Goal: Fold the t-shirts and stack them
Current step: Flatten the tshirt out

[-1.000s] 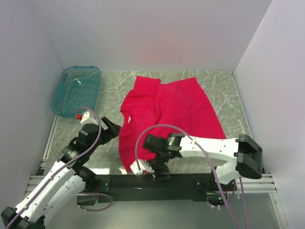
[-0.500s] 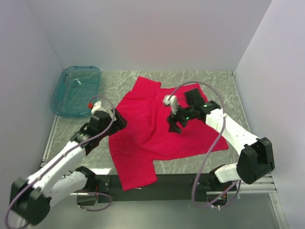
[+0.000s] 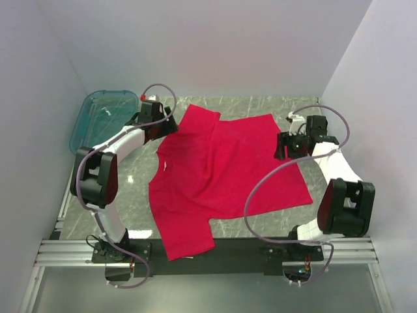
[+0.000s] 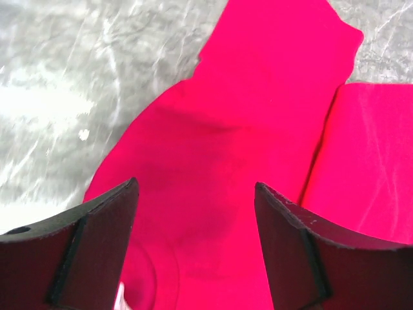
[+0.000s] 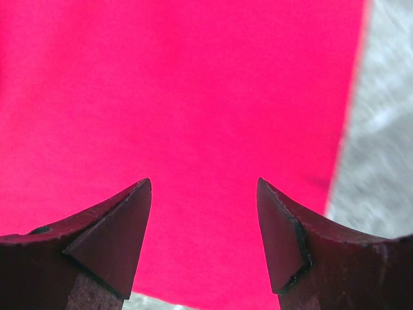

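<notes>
Where left hand hovers, t-shirt label half-hidden

From above, my left arm hides the near right corner of the tub, and the white speck at the neck of the t-shirt is too small to read. In my right wrist view the cloth runs off the top and left; the table is blurred.

Translucent teal tub at far left, grey marbled table, white walls
</notes>
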You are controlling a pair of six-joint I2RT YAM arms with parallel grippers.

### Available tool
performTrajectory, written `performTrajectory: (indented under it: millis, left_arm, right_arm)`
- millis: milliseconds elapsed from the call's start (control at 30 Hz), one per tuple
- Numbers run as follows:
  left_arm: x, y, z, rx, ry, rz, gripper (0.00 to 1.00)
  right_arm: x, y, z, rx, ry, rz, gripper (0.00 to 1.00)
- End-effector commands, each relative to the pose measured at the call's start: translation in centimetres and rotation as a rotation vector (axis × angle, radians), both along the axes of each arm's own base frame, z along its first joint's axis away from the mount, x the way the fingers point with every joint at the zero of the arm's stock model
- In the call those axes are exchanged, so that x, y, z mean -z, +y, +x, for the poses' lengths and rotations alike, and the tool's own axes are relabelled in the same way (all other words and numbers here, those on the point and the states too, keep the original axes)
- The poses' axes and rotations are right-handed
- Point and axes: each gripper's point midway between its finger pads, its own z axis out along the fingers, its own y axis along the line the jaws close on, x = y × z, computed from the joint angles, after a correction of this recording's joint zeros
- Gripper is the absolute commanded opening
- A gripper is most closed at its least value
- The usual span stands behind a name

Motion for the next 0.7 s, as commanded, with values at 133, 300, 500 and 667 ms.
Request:
performTrajectory:
  millis: [133, 300, 500, 667]
  left_arm:
    - [-3.8, -1.1, -2.2, 0.118, -0.074, -0.04, 0.79]
    - [-6.9, 0.9, -7.7, 0.108, -0.161, -0.035, 0.89]
    - [-8.3, 2.8, -13.7, 0.089, -0.218, -0.055, 0.96]
    - [-9.0, 3.8, -17.7, 0.06, -0.278, -0.108, 0.98]
  right_arm:
    - [6.1, -8.6, -2.4, 0.191, 0.193, -0.192, 0.72]
    - [8.7, -10.7, -4.1, 0.183, 0.288, -0.204, 0.71]
    - [10.1, -9.9, -5.8, 0.132, 0.368, -0.17, 0.64]
    - [10.0, -7.9, -7.7, 0.05, 0.43, -0.081, 0.38]
